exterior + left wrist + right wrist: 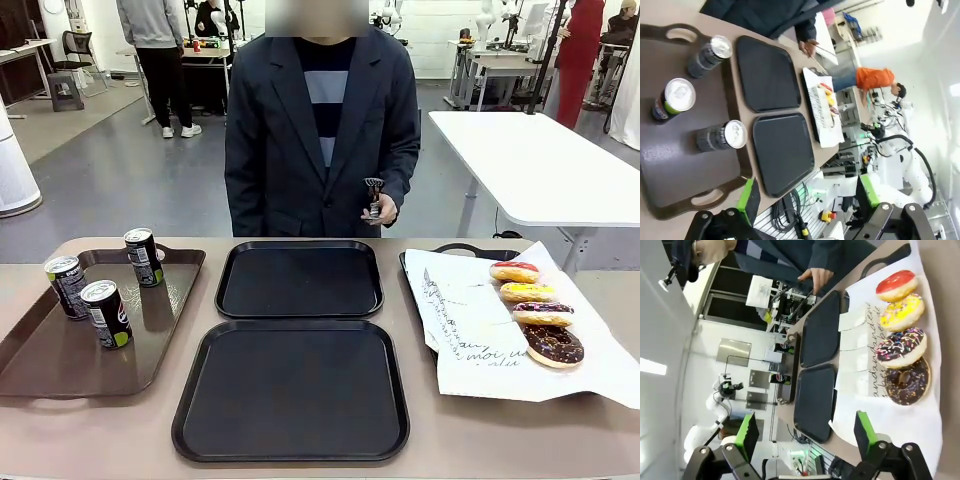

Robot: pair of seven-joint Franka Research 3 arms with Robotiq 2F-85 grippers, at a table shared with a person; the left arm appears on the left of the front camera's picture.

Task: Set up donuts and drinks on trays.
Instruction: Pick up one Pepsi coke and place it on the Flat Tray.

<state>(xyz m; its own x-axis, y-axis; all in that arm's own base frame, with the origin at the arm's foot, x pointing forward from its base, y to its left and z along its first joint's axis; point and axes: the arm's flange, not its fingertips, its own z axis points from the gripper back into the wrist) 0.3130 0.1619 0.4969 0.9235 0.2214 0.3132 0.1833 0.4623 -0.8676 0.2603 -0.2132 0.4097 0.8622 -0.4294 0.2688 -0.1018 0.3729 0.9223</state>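
The bench [70, 435] is laid out so that each supply sits before the gripper that serves it. The two black trays [300, 282], both bare, are set one behind the other in the middle, between the two grippers and within reach of either arm, which suggests the set-up has not yet begun. The brown tray [670, 165] lies directly ahead of the left gripper [807, 200], whose jaws are spread wide with nothing between them. The white paper sheet [920, 430] is seen just ahead of the right gripper [806, 437], likewise held wide and empty; it appears to be spread there to keep glaze off the surface beneath. Four donuts [905, 347] are lined up on it in a row, beyond the right gripper's fingertips and well clear of them, spaced so that one could probably be lifted alone. Three drinks [672, 100] stand upright and apart on the brown tray, below and in front of the left gripper, untouched. A slim dark utensil [374, 195], possibly tongs, is held by the person's hand [385, 211] far beyond both grippers.
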